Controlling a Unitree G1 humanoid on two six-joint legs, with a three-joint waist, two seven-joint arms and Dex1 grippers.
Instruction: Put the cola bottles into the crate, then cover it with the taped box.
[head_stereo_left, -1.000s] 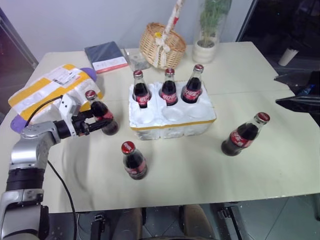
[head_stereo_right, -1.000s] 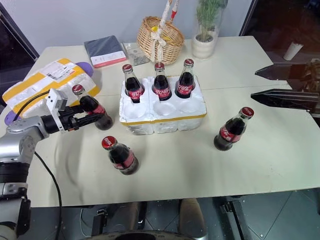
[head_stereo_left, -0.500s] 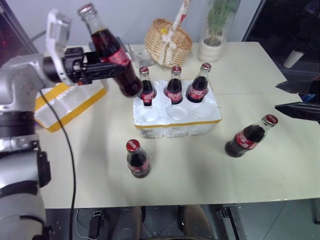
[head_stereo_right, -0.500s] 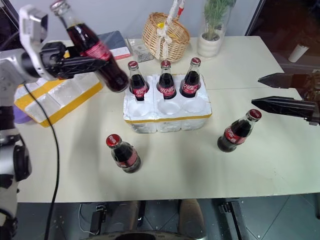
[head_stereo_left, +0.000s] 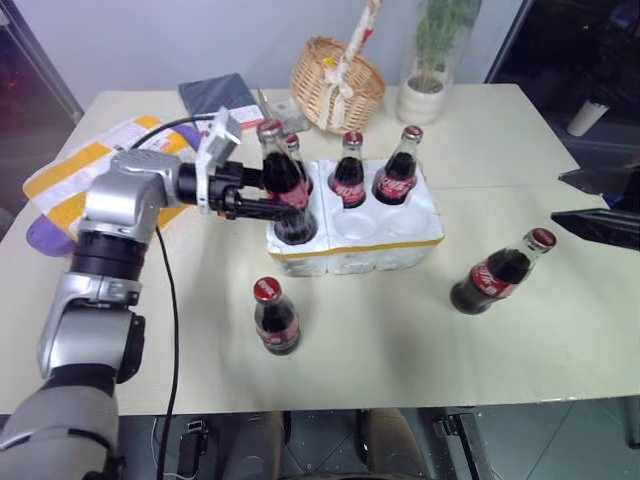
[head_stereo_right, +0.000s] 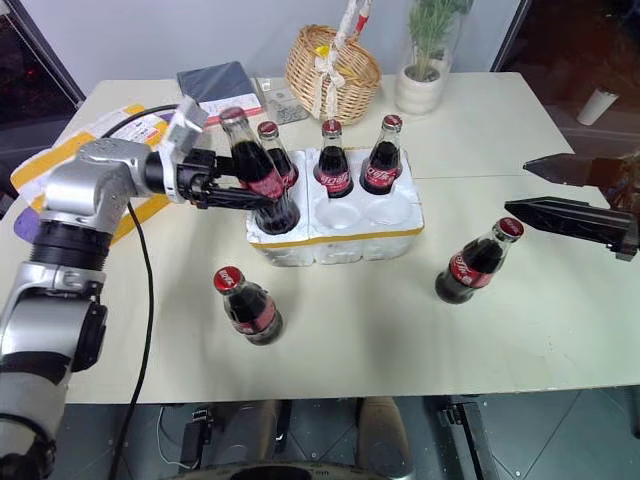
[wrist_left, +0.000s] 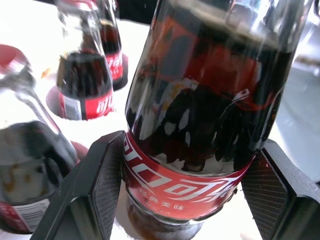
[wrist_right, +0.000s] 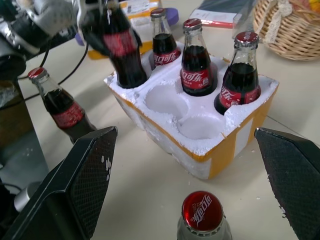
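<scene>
At crate's front-left well: left gripper (head_stereo_right: 232, 187) clamps a cola bottle (head_stereo_right: 252, 170) by its labelled body, base entering the well, bottle tilted slightly.
Grip reason: side hold on the body leaves the base free to seat in the well, likely.
Crate (head_stereo_right: 340, 243): mid-table, three bottles (head_stereo_right: 333, 172) upright in the back row; two front wells empty.
Loose bottles: one (head_stereo_right: 245, 305) in front of crate, one (head_stereo_right: 470, 260) to its right, both on the table.
Right gripper (head_stereo_right: 570, 195): fingers spread wide, holding nothing, hovering near the right-hand bottle.
Taped box (head_stereo_left: 70, 175): far left, behind the left arm, well apart from crate.
Clutter: wicker basket (head_stereo_right: 330, 70), potted plant (head_stereo_right: 420, 60), notebook (head_stereo_right: 215, 85) behind crate.
In the way: back-left bottle sits just beside the held one; contact risk.
</scene>
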